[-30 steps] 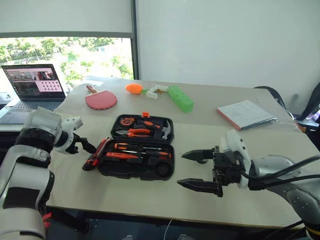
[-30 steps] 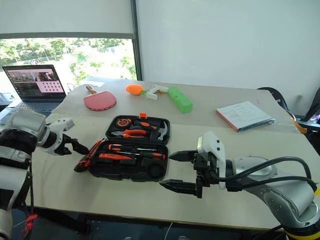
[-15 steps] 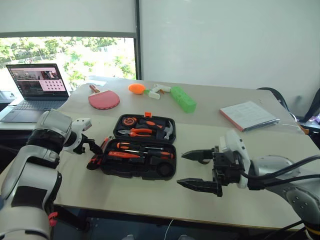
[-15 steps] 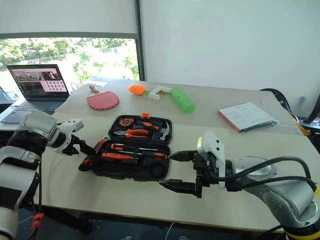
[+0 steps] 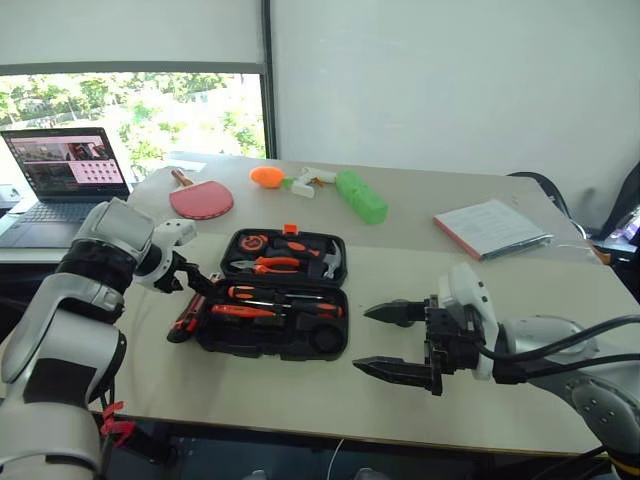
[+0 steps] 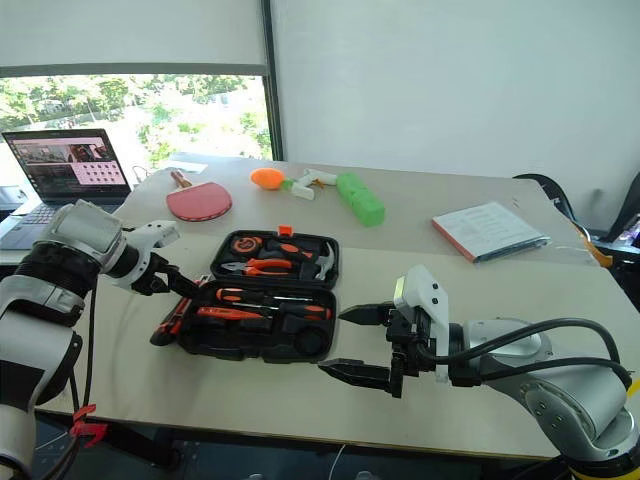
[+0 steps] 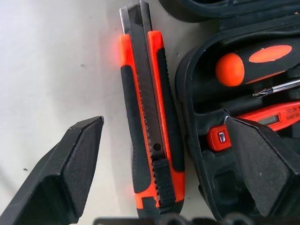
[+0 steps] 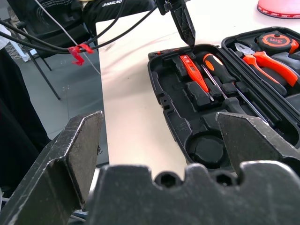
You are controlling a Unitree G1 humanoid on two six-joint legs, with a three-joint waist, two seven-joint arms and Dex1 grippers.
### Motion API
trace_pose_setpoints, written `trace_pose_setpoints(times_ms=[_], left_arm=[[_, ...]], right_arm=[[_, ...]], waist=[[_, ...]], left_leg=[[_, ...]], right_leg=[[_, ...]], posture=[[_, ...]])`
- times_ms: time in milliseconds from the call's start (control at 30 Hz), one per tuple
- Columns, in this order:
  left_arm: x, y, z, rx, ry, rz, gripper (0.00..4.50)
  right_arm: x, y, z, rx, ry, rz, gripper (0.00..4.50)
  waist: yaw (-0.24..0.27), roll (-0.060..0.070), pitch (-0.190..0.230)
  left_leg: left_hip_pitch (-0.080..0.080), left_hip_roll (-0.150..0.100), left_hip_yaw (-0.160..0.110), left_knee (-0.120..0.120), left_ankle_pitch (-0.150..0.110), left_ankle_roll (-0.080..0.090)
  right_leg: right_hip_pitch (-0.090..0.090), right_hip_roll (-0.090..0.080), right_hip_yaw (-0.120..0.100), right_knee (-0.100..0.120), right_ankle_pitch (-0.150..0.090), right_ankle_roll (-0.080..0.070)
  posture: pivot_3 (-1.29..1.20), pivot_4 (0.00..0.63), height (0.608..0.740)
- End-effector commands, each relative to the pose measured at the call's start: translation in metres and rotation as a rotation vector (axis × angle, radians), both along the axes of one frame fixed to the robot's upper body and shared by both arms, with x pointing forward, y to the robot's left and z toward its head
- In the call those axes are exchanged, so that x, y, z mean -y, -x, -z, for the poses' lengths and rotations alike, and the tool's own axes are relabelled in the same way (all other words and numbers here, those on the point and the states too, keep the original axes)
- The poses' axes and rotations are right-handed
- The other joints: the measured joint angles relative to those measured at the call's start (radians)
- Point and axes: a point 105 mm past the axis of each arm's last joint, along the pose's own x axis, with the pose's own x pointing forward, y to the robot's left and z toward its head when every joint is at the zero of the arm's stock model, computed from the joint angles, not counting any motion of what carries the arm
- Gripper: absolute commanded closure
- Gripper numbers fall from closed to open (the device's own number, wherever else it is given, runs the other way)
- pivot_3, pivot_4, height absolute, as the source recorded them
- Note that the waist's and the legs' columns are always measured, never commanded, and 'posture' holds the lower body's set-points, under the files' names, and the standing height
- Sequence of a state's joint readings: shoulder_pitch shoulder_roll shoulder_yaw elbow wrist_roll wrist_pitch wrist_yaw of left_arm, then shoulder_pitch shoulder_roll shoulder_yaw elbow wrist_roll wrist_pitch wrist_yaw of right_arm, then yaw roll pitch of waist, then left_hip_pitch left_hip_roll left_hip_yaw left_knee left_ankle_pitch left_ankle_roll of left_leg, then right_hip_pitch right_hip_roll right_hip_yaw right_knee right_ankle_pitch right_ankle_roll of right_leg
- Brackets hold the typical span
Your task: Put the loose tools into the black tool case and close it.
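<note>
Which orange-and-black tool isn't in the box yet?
The utility knife. It lies on the table beside the black tool case, under the open left gripper, while the screwdrivers sit in their slots.

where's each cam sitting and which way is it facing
Left and right eye views: on the head, facing forward and down over the table; both arms show, left gripper beside the open case, right gripper open in front.
Left wrist view: on the left wrist, looking down at the knife on the table beside the case; its own open fingers show.
Right wrist view: on the right wrist, looking across the case; its own fingers show.
Shared: both wrist views see the case and its screwdrivers.
</note>
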State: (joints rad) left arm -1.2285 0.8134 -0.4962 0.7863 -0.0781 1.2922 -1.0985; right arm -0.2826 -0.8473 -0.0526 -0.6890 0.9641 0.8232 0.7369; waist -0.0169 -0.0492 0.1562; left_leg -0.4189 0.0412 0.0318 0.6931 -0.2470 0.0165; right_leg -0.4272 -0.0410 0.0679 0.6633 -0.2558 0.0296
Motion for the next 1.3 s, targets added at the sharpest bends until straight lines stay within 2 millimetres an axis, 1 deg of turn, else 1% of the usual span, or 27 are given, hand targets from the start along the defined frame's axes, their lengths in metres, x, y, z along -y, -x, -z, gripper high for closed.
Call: trace_pose_setpoints(times_ms=[33, 133, 200, 333, 533, 800, 967, 1067, 1200, 1300], left_arm=[[-0.015, 0.0, -0.008, 0.032, -0.021, -0.042, 0.05], [-0.023, 0.001, -0.012, 0.038, -0.024, -0.06, 0.05], [-0.026, 0.003, -0.011, 0.035, -0.028, -0.067, 0.05], [-0.021, 0.002, -0.002, 0.013, -0.027, -0.059, 0.05], [-0.019, 0.002, -0.001, 0.014, -0.022, -0.059, 0.05], [0.0, -0.003, 0.004, 0.009, 0.014, -0.024, 0.05], [0.002, -0.006, 0.014, 0.0, -0.012, -0.012, 0.05], [0.009, -0.007, 0.018, -0.008, -0.002, 0.0, 0.05], [0.02, -0.01, 0.017, -0.008, 0.016, 0.028, 0.05], [0.024, -0.011, 0.016, -0.004, 0.024, 0.033, 0.05]], right_arm=[[0.001, 0.002, -0.008, 0.045, -0.01, -0.003, 0.0], [0.002, 0.003, -0.007, 0.041, -0.006, -0.007, 0.0], [0.001, 0.004, -0.006, 0.038, -0.002, -0.014, 0.0], [0.0, 0.003, -0.007, 0.036, -0.003, -0.023, 0.0], [0.0, 0.004, -0.008, 0.033, -0.001, -0.032, 0.0], [-0.002, 0.004, -0.009, 0.031, -0.006, -0.04, 0.0], [-0.002, 0.003, -0.009, 0.031, -0.016, -0.031, 0.0], [-0.002, 0.003, -0.009, 0.03, -0.02, -0.026, 0.0], [-0.002, 0.003, -0.008, 0.029, -0.023, -0.02, 0.0], [-0.002, 0.004, -0.008, 0.028, -0.025, -0.016, 0.0]], waist=[[0.001, 0.0, 0.0], [0.002, 0.0, 0.0], [0.0, 0.0, 0.0], [0.003, 0.0, 0.0], [0.004, 0.0, 0.0], [0.004, 0.0, 0.0], [0.011, 0.0, 0.0], [0.013, 0.0, 0.0], [0.022, 0.0, 0.0], [0.026, 0.0, 0.0]], left_leg=[[0.0, 0.0, 0.0, 0.0, 0.0, 0.0], [-0.001, 0.0, 0.0, 0.0, 0.0, 0.0], [-0.001, 0.0, 0.0, 0.0, 0.0, 0.0], [-0.001, 0.0, 0.0, 0.0, 0.0, 0.0], [-0.002, -0.001, -0.001, 0.001, 0.0, 0.0], [-0.002, -0.002, -0.002, 0.001, 0.0, 0.0], [-0.003, -0.004, -0.002, 0.001, 0.0, 0.0], [-0.003, -0.005, -0.003, 0.002, 0.0, 0.0], [-0.003, -0.006, -0.003, 0.002, 0.0, 0.0], [-0.003, -0.007, -0.003, 0.003, 0.0, 0.0]], right_leg=[[0.0, 0.0, 0.0, 0.0, 0.0, 0.0], [0.0, 0.0, 0.0, 0.0, 0.0, 0.0], [0.0, 0.0, 0.0, 0.0, 0.0, 0.0], [0.0, 0.0, 0.0, 0.0, 0.0, 0.0], [0.0, -0.001, -0.001, 0.0, 0.0, 0.0], [0.0, -0.002, -0.001, 0.0, 0.0, 0.001], [0.0, -0.003, -0.001, 0.0, 0.0, 0.002], [0.0, -0.005, -0.001, 0.0, -0.001, 0.003], [0.001, -0.006, -0.001, 0.0, -0.001, 0.004], [0.001, -0.006, -0.001, 0.0, -0.001, 0.005]], posture=[[0.0, 0.15, 0.74], [0.0, 0.15, 0.74], [0.0, 0.15, 0.74], [0.0, 0.15, 0.74], [0.0, 0.15, 0.74], [0.0, 0.15, 0.74], [0.0, 0.15, 0.74], [0.0, 0.15, 0.74], [0.0, 0.15, 0.74], [0.0, 0.15, 0.74]])
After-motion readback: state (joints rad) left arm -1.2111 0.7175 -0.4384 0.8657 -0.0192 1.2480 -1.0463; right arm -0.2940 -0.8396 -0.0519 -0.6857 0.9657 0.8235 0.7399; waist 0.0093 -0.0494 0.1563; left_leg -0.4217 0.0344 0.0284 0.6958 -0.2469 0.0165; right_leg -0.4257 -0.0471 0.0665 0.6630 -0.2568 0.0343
